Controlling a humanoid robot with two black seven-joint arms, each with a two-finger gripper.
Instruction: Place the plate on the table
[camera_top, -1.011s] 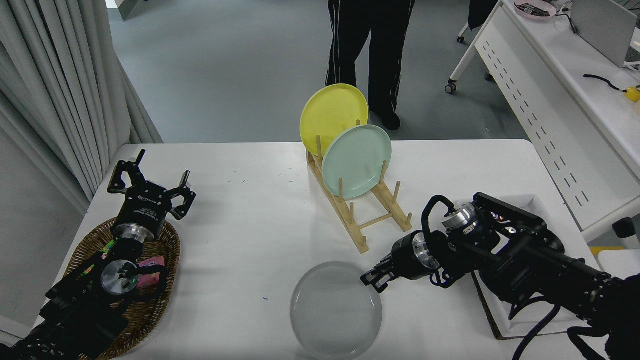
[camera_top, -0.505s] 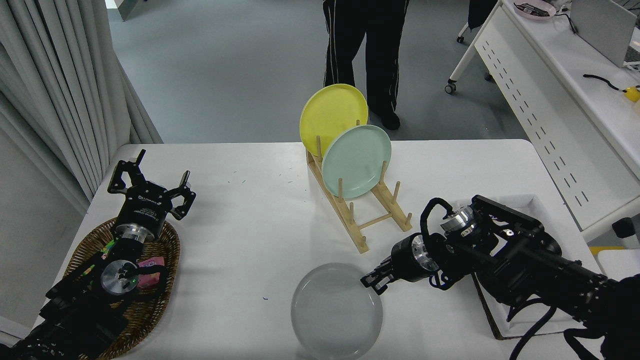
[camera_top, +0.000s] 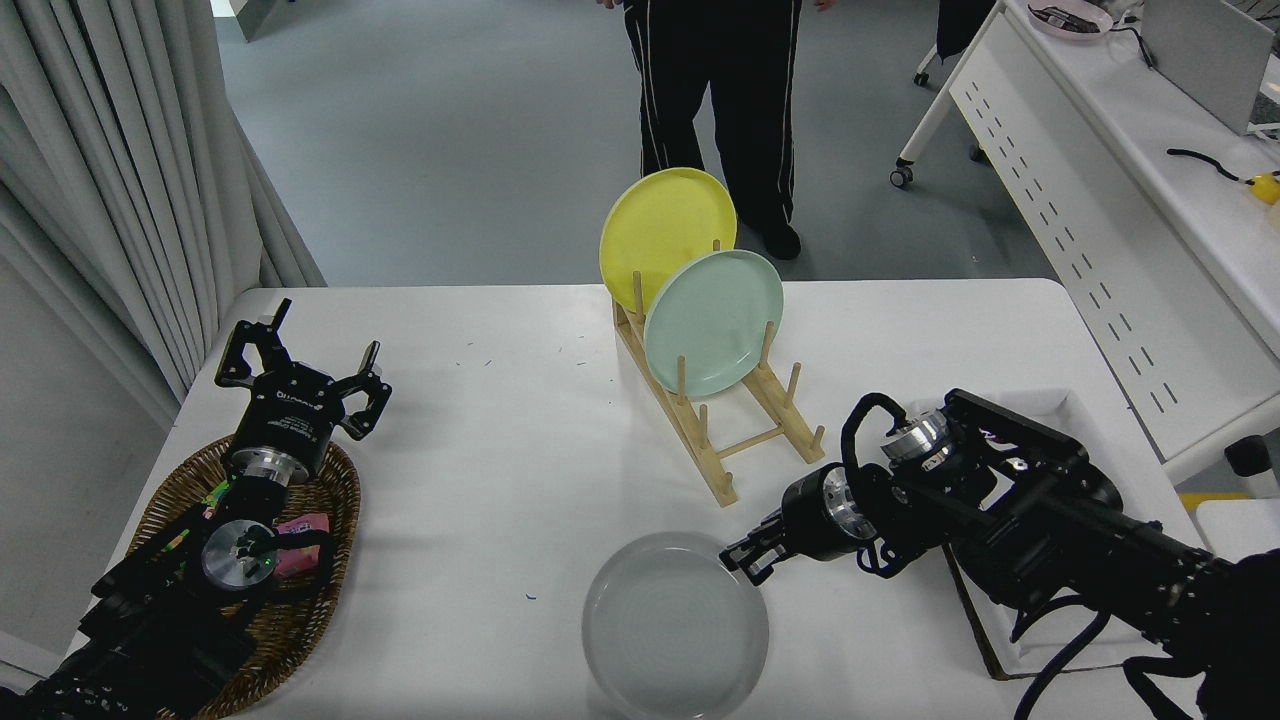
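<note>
Three plates are seen, and only the pale grey plate (camera_top: 675, 627) lies at the near edge of the white table (camera_top: 500, 480), toward the middle. Compared with one second before, it is seen slightly lower and flatter, so it is judged to be set down on the tabletop or almost so. Its far right rim is met by the right gripper (camera_top: 752, 553); the fingers are opening to let go of the rim. If the plate rests fully, only the withdrawal of the arm is left after this opening.

Toward the far left corner the left gripper (camera_top: 300, 385) is parked just beyond a wicker basket (camera_top: 335, 520), with its fingers spread apart and holding nothing. Near the far edge, a wooden plate rack (camera_top: 735, 440) is placed, in which the mint-green plate (camera_top: 713, 322) and the yellow plate (camera_top: 660, 225) stand upright. Beyond the far edge a person (camera_top: 715, 90) is standing.
</note>
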